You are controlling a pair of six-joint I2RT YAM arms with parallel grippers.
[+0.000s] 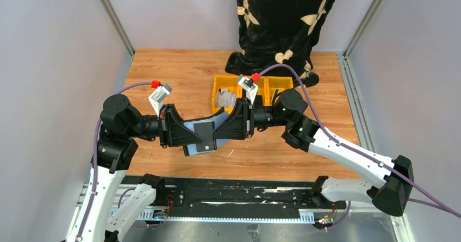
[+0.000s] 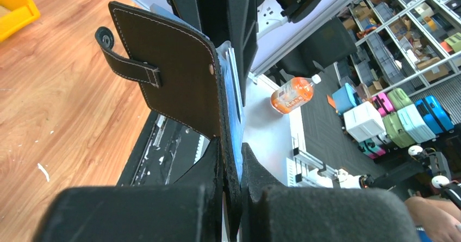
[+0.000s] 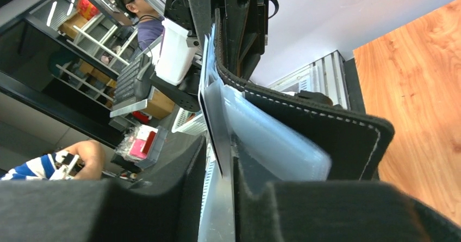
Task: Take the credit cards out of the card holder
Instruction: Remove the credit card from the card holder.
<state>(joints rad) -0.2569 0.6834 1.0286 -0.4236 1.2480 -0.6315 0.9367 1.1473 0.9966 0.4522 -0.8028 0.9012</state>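
The black card holder [image 1: 204, 136] hangs in the air between my two grippers, above the wooden table. My left gripper [image 1: 187, 134] is shut on its edge; in the left wrist view the jaws [image 2: 231, 163] pinch the black cover [image 2: 174, 62] and its blue inner sleeves [image 2: 232, 90], and the snap tab [image 2: 128, 65] sticks out to the left. My right gripper [image 1: 229, 125] meets it from the right. In the right wrist view its jaws [image 3: 220, 171] stand a narrow gap apart around a pale clear sleeve with a dark grey card [image 3: 213, 117], which lies against the right finger. The other sleeves [image 3: 272, 138] and cover [image 3: 331, 128] lie outside that finger.
Yellow bins [image 1: 234, 92] stand behind the grippers at the table's middle back, one holding grey items. A black patterned cloth hangs at the far edge. A black rail [image 1: 234, 196] runs along the near edge. Grey walls close both sides.
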